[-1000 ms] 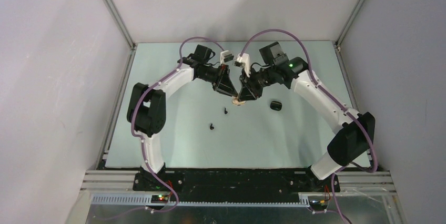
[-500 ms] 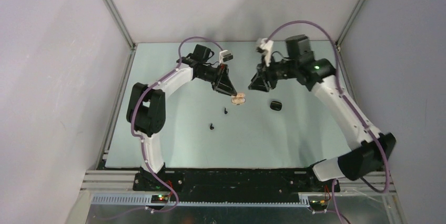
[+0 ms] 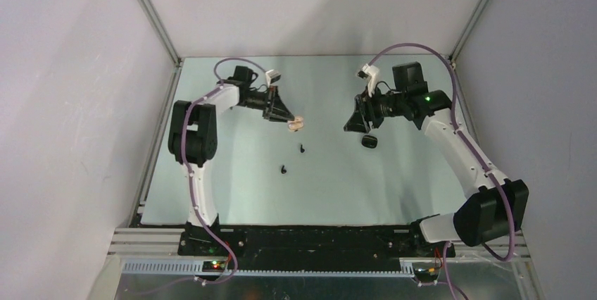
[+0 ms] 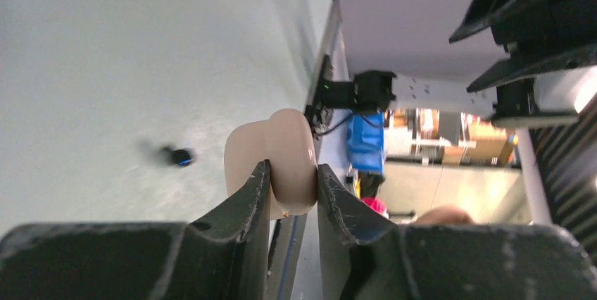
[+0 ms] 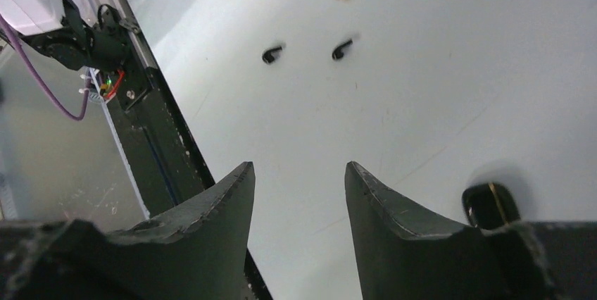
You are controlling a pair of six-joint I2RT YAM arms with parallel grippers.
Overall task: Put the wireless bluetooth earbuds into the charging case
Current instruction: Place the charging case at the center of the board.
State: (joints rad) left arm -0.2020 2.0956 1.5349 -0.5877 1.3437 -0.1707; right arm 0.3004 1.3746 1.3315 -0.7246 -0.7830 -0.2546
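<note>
On the pale green table top (image 3: 232, 194), seen from above, the white-and-black left arm (image 3: 211, 103) reaches in at about ten o'clock of the middle and the white-and-black right arm (image 3: 457, 148) at about two o'clock. The left gripper (image 3: 288, 120) is clamped on a cream pebble-shaped plastic charging case (image 3: 297, 124), and the left wrist view shows that case (image 4: 274, 155) pinched between both dark fingers and held clear of the surface. The right gripper (image 3: 352, 126) has its fingers apart with nothing between them, which the right wrist view (image 5: 297, 170) confirms. A glossy black rounded charging case (image 3: 369, 141) lies on the table at five o'clock of that gripper, near it but not touched. Smallest are two black stemmed earbuds: one (image 3: 302, 149) lies at six o'clock of the cream case, the other (image 3: 284, 170) at seven o'clock of the first, both loose on the table. I judge the task only part done. Whether the cream case holds its buds cannot be told, and the black pair has yet to be picked up and seated.
</note>
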